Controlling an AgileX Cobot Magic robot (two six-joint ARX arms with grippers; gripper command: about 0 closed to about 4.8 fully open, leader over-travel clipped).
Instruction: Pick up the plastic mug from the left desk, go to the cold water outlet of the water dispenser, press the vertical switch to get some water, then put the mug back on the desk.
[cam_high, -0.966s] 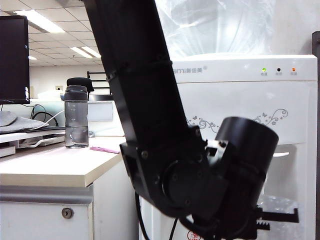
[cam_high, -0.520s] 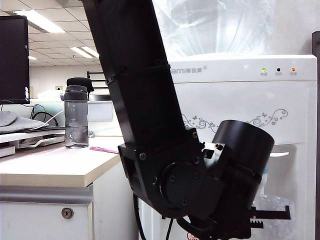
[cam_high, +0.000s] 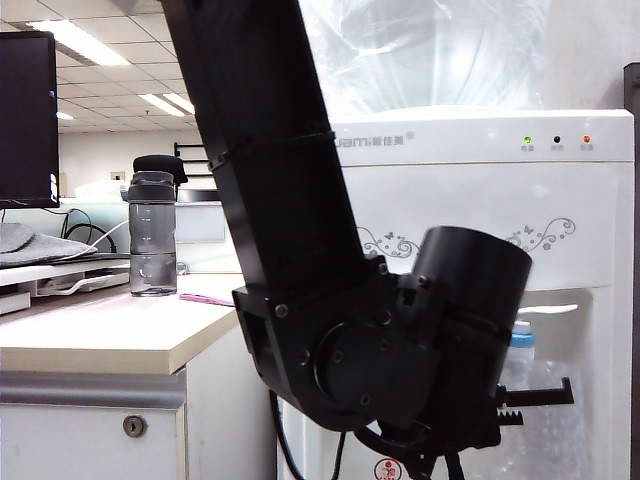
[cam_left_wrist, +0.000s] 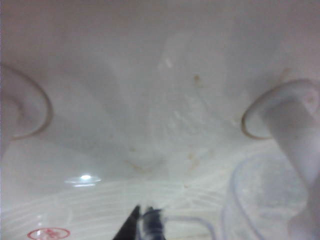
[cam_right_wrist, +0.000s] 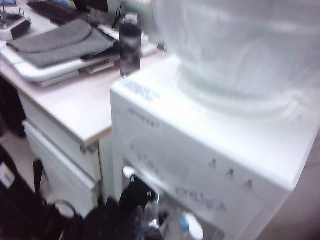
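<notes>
Left pincer (cam_high: 535, 398): you see it low in the exterior view, at the end of the big black arm, reaching into the dispenser's recess; its toothed black fingers (cam_high: 530, 395) point toward the taps. Jaws drawn right in, clamped on the plastic mug.
Plastic mug (cam_high: 545, 420): clear and faceted, carried in the left pincer inside the recess, just beneath the blue-collared tap. In the left wrist view its rim (cam_left_wrist: 260, 200) shows as a blurred clear ring, with the thin handle at the pincer tip (cam_left_wrist: 147, 225).
Cold water outlet (cam_high: 521, 338): blue collar visible just above the mug; whether mug and tap touch, you cannot tell. In the right wrist view it is a small blue-and-white blob (cam_right_wrist: 192, 225) in the recess.
Water dispenser (cam_high: 480, 200): white cabinet with grey swirl ornaments and three small lights; clear bottle (cam_high: 430, 50) on top.
Right pincer: only its fingertips show, blurred, at the bottom of the right wrist view; its wrist camera looks down on the dispenser top and the tabletop from above. State cannot be told.
Tabletop (cam_high: 110, 335): pale beige with a grey edge band, round lock (cam_high: 134, 426) on the white front, left of the dispenser.
Grey bottle (cam_high: 153, 235): black-capped, upright on the tabletop, well apart from the mug.
Monitor (cam_high: 27, 120): dark, at the far left edge.
</notes>
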